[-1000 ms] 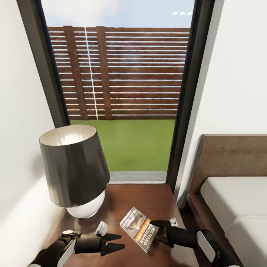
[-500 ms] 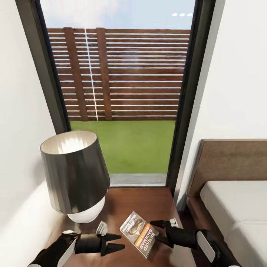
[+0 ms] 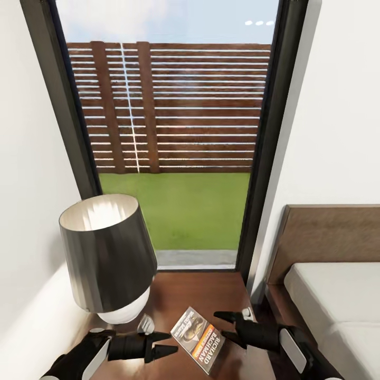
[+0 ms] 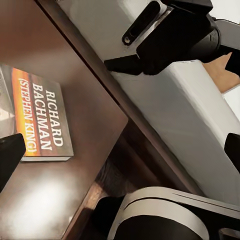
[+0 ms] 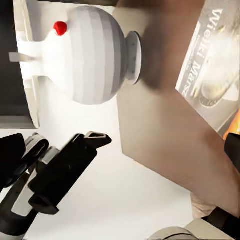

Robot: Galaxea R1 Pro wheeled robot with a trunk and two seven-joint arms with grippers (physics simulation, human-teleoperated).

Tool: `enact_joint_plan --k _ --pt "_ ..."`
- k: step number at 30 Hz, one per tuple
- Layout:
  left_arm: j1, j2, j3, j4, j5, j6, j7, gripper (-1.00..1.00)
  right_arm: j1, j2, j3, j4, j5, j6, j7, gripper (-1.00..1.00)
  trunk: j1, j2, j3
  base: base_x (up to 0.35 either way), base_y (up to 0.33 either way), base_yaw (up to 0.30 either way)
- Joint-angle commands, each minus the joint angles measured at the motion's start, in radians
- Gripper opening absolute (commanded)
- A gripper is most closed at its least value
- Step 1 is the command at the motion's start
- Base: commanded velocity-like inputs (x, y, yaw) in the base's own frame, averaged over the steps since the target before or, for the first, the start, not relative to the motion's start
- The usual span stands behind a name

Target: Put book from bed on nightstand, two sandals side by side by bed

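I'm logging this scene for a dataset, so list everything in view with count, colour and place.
book: one, dark cover with orange band, lying flat on the nightstand between the two grippers.
nightstand: one, dark brown, below the window.
lamp: one, dark grey shade on a white round base, at the nightstand's left.
bed: one, brown frame, light grey mattress, at the right.
window: one, dark frame, brown fence and green grass beyond.
walls: white, both sides.
left gripper: black, fingers apart, left of the book.
right gripper: black, fingers apart, right of the book.

Nightstand (image 3: 211,287) top – lamp (image 3: 108,253), book (image 3: 199,332) lying flat.
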Motion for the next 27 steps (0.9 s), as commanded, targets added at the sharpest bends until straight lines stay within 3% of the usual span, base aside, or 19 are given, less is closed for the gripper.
enact_joint_plan --k 1,3,11,14,16,20,23,27 --pt "-0.001 0.001 -0.007 0.000 0.010 0.011 0.003 1.00 0.000 -0.001 0.000 0.000 0.001 -0.039 0.003 1.00 -0.004 0.007 0.002 0.000 0.000 0.000" --pt "-0.001 0.001 -0.007 0.000 0.010 0.011 0.008 1.00 0.001 -0.005 0.001 0.002 0.005 -0.079 0.003 1.00 -0.012 0.021 0.008 0.000 0.000 0.000" --pt "-0.001 -0.001 -0.009 0.000 0.009 0.011 0.042 1.00 0.007 -0.012 0.002 0.012 0.016 -0.115 0.003 1.00 -0.042 0.077 0.034 0.000 0.000 0.000" --pt "-0.001 -0.002 -0.010 0.009 0.008 0.010 0.052 1.00 0.009 -0.021 0.002 0.017 0.029 -0.181 0.002 1.00 -0.054 0.098 0.043 0.000 0.000 0.000" --pt "-0.001 -0.002 -0.011 0.019 0.007 0.009 0.055 1.00 0.010 -0.039 0.002 0.019 0.051 -0.240 0.002 1.00 -0.062 0.112 0.049 0.000 0.000 0.000" --pt "-0.001 -0.004 -0.011 0.031 0.006 0.009 0.057 1.00 0.010 -0.078 0.002 0.027 0.145 -0.353 0.003 1.00 -0.077 0.140 0.062 0.000 0.000 0.000" --pt "-0.001 -0.005 -0.011 0.032 0.006 0.009 0.057 1.00 0.010 -0.084 0.002 0.069 0.205 -0.380 0.002 1.00 -0.088 0.161 0.071 0.000 0.000 0.000" --pt "-0.001 -0.005 -0.011 0.033 0.005 0.009 0.057 1.00 0.011 -0.087 0.003 0.149 0.242 -0.422 0.002 1.00 -0.104 0.189 0.084 0.000 0.000 0.000"
